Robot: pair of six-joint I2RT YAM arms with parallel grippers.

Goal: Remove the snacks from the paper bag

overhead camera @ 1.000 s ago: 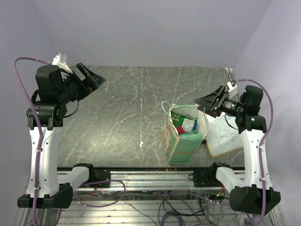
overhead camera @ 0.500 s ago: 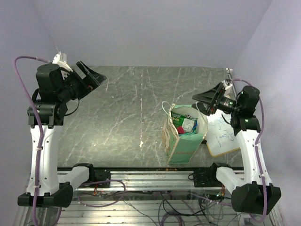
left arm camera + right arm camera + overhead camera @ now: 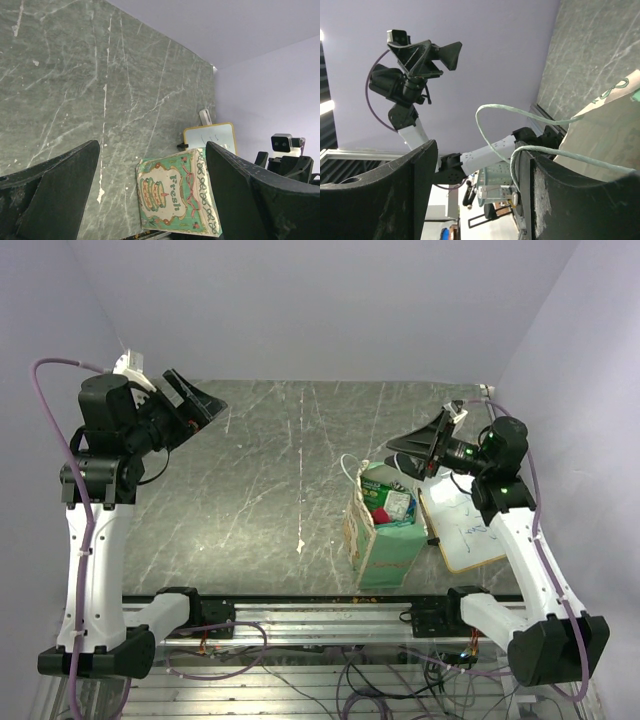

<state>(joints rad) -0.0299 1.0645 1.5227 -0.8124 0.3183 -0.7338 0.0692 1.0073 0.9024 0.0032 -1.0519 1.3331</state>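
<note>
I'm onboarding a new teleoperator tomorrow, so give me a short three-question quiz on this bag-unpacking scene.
1. True or false: the snacks already lie out on the table.
2. Which gripper is nearer the paper bag? A) the left gripper B) the right gripper C) both are equally near
3. Fill in: the flat thing beside the bag, on the right arm's side, is a wood-framed ____.

Key:
1. False: they sit inside the bag.
2. B
3. whiteboard
</note>
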